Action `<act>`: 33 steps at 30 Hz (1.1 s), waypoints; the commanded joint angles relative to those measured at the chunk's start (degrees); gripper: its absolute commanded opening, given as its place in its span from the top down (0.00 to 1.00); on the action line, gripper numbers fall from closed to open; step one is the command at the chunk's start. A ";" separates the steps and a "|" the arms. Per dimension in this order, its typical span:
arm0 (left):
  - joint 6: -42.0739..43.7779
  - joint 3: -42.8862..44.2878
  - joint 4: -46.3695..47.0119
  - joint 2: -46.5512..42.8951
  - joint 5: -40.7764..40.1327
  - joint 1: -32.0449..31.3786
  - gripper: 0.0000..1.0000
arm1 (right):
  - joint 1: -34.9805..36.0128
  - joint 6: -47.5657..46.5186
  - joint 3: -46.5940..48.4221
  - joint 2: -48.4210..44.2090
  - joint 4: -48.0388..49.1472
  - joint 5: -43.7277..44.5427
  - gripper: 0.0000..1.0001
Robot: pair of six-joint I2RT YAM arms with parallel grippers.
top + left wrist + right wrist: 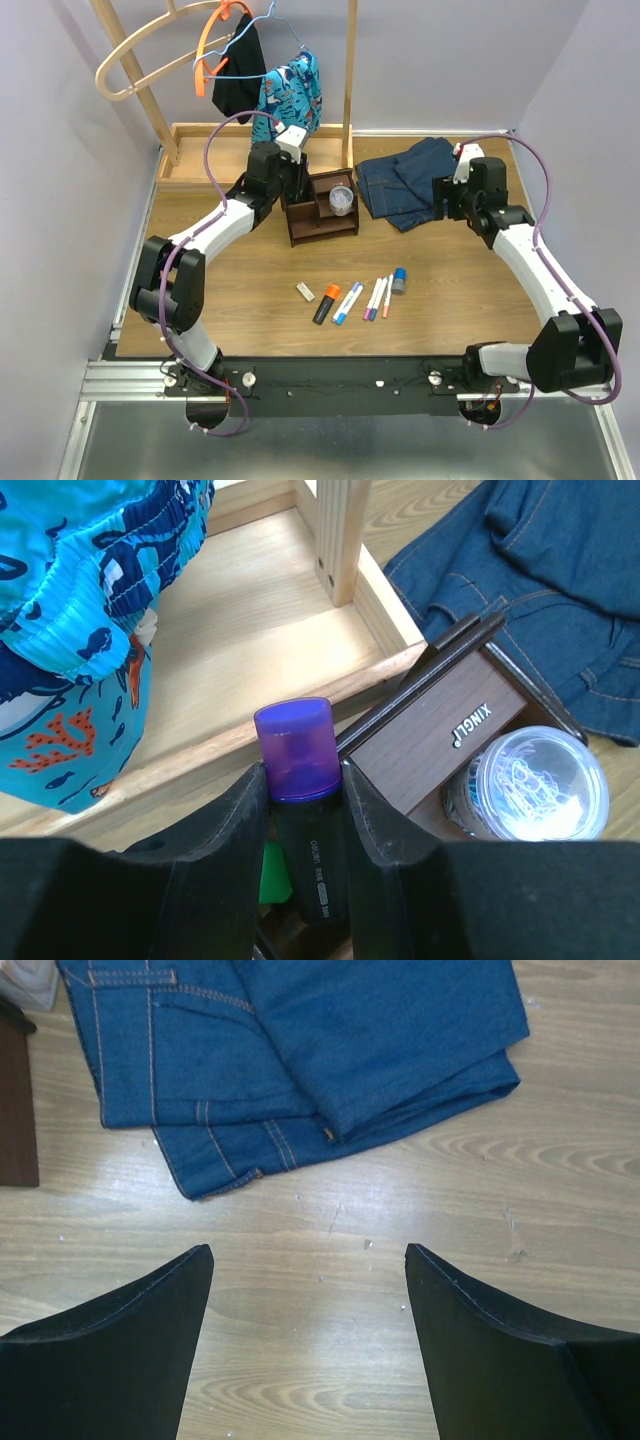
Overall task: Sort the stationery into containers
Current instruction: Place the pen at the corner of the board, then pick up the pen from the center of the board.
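The left gripper [304, 770] is clenched on the purple marker [296, 748] and holds it upright at the left end of the organiser [440, 735]. The jaws pinch the dark barrel just under the cap. Whether the lower tip has already entered a compartment is hidden by the fingers. The marker looks light and stiff, with a smooth plastic barrel that could pivot or slide in so narrow a pinch, so a straight, slow descent seems wise before letting go.

The clear tub [540, 785] sits in a compartment at the organiser's right end, lid up.

On the table [230, 300] in front of the organiser, towards the arm bases, lies a loose row:
- The small white eraser [305, 291] is low and probably slightly soft, best taken across its short sides.
- The orange-capped marker [326, 303] and the blue-capped marker [348, 302] are rigid and should be gripped mid-barrel.
- The three thin pens [377, 297] lie close together and are likely to roll, so they need a centred pinch one at a time.
- The grey bottle [398, 281] with a blue cap is rounded and possibly slippery.

To the right of the organiser, just beside it, lie the folded jeans [300, 1050]. The right gripper [308, 1250] hangs over bare wood at their near edge, well right of the organiser, with its jaws spread wide and nothing between them
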 commanded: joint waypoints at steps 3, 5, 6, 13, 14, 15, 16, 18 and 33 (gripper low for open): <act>-0.74 -2.52 1.57 -3.51 1.45 0.27 0.57 | -0.32 0.41 -3.12 -1.88 0.95 -0.12 0.15; -0.56 -3.31 1.05 -4.48 1.01 0.18 0.56 | -0.32 0.41 -3.65 -2.58 0.95 -0.12 0.15; -0.47 -4.01 0.78 -5.18 0.92 0.27 0.55 | -0.32 0.58 -4.00 -2.76 1.04 -0.30 0.15; -0.12 -7.36 -1.33 -9.76 1.10 0.09 0.44 | -0.32 0.58 -4.53 -4.43 0.77 -0.48 0.15; -0.21 -7.36 -2.03 -10.37 1.01 0.00 0.44 | -0.41 0.58 -4.61 -4.69 0.69 -0.48 0.15; -0.47 -7.10 -2.47 -11.51 0.84 0.00 0.44 | -0.32 0.58 -4.53 -5.04 0.68 -0.48 0.15; -0.73 -6.75 -3.08 -12.30 0.84 -0.08 0.43 | -0.32 0.67 -4.61 -5.39 0.51 -0.56 0.15; -0.73 -5.61 -5.54 -14.67 0.66 -0.17 0.43 | -0.32 0.50 -4.79 -6.01 0.33 -0.65 0.15; -1.71 -16.05 -34.72 -30.24 11.38 -11.50 0.41 | -1.38 5.94 -8.66 -11.55 -2.65 -2.67 0.15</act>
